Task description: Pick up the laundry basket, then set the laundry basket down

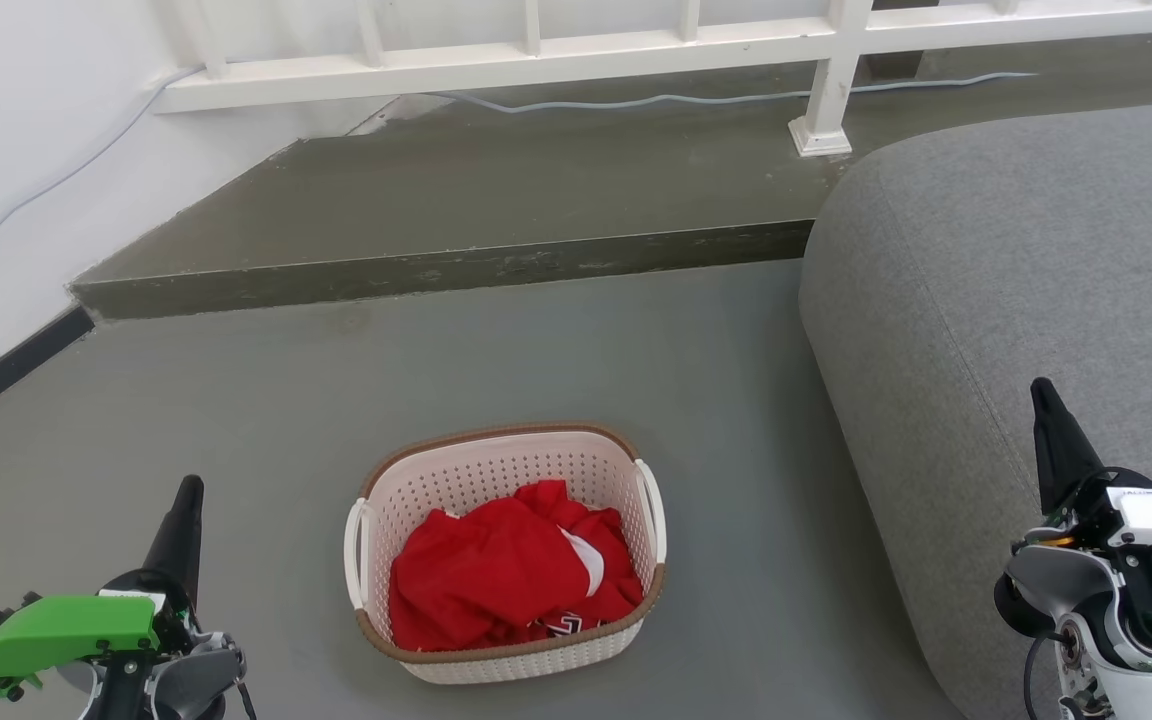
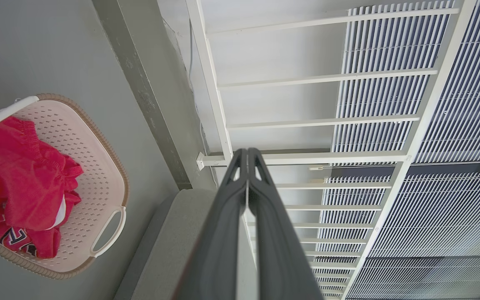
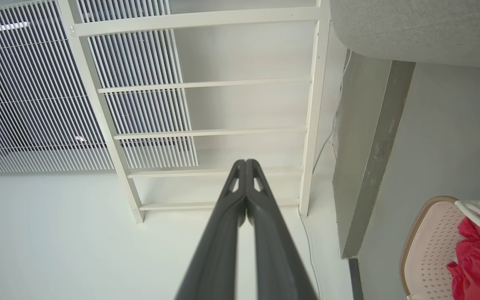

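The laundry basket (image 1: 576,470) stands on the grey floor in the lower middle of the head view, cream-white and perforated, with a brown rim and a white handle on each side. Red clothing (image 1: 506,570) lies inside it. In the left wrist view the laundry basket (image 2: 94,175) sits at the left edge, and in the right wrist view the laundry basket (image 3: 427,246) shows at the lower right. My left gripper (image 1: 188,490) is shut at the lower left, well apart from the basket. My right gripper (image 1: 1041,390) is shut at the right, over the sofa's edge. Both hold nothing.
A grey sofa (image 1: 1016,290) fills the right side, close to the basket. A raised floor step (image 1: 436,265) runs across behind the basket, with a white railing (image 1: 536,55) and a cable beyond it. A white wall stands at the left.
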`<state>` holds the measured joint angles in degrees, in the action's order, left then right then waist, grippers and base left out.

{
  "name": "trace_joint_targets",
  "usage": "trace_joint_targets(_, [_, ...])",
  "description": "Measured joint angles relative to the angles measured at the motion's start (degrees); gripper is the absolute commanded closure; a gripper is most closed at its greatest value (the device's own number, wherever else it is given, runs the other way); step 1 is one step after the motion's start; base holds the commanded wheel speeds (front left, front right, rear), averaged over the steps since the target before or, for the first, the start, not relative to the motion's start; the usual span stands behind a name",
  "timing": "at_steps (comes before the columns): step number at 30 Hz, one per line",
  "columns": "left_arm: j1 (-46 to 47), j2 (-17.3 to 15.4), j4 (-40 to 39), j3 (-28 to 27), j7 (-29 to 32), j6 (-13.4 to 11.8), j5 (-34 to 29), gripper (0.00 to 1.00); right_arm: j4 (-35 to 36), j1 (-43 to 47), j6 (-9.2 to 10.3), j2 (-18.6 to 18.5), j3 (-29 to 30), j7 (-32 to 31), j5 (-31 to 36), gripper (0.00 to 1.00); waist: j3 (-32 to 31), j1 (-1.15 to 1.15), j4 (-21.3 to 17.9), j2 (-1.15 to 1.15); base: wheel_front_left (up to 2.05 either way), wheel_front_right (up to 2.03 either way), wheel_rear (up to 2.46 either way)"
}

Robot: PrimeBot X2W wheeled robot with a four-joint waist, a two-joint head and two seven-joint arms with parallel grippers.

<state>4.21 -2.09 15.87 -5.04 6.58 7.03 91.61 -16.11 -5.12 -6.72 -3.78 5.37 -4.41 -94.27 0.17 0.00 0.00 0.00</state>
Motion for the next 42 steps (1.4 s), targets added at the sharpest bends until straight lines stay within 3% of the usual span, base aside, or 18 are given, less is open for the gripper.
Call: trace_joint_targets(42, [0.0, 0.0, 0.0, 0.0, 0.0, 0.0, 0.0, 1.0, 0.0, 0.0, 0.0, 0.1, 0.2, 0.0, 0.0, 1.0, 0.0, 0.0, 0.0, 0.0, 0.0, 0.0, 0.0])
